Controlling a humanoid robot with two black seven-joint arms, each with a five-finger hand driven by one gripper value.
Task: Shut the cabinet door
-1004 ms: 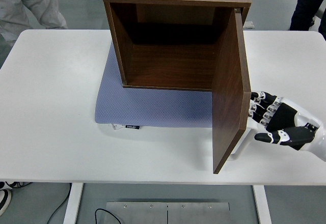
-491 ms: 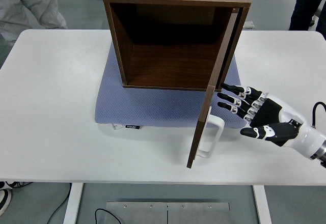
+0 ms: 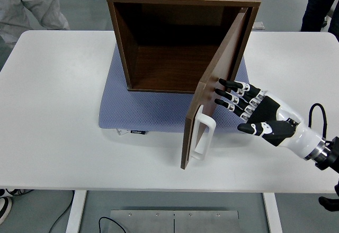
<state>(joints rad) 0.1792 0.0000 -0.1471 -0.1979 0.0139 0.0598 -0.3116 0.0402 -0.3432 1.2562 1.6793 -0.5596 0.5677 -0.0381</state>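
At centre frame the cabinet door [image 3: 214,92] has swung further leftward than a moment ago, now roughly half shut, pushed by the right hand [image 3: 253,114], fingers extended flat against its outer face, gripping nothing.

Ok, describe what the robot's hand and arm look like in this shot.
Only the right hand shows. It has five black fingers with pale silver-white segments at the joints, and a black palm and back with small white patches. Behind it comes a glossy white wrist shell, then a dark metal ring and a black forearm. A thin black cable loops up beside the wrist. The left arm is out of view.
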